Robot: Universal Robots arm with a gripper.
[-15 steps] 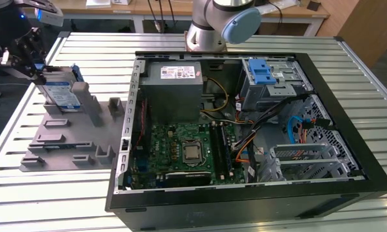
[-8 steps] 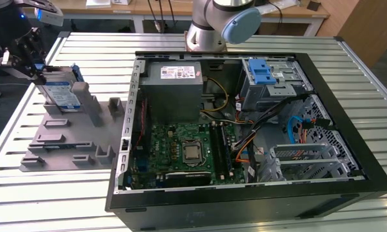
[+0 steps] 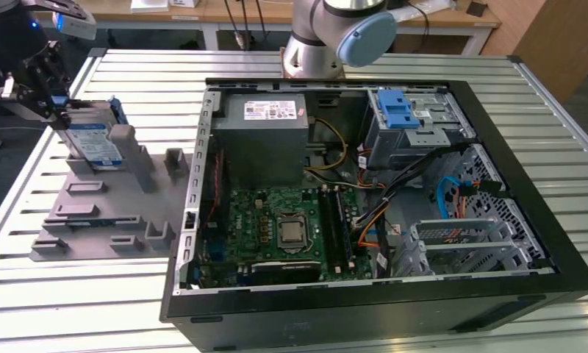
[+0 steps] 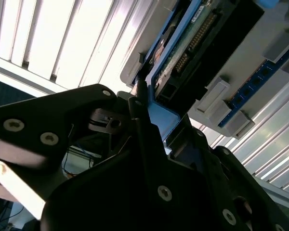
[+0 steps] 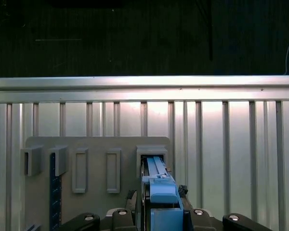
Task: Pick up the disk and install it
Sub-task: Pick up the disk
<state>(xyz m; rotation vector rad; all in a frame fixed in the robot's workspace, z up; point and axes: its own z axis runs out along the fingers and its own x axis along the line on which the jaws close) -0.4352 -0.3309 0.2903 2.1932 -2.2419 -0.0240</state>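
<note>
Silver flat disk (image 3: 91, 145) with blue rails stands in its grey plastic holder (image 3: 90, 215), black tool (image 3: 64, 112) clamped on it. Not yet lifted, nor installed.

The worktop (image 3: 79, 309) is made of ribbed metal slats with a brushed, bright sheen. The fixture (image 3: 98, 220) is seen as matt grey plastic. The disk (image 3: 90, 143) is silver metal, edged with smooth blue plastic rails. The gripper (image 3: 59, 110) is finished in matt black, studded with shiny screws.
</note>
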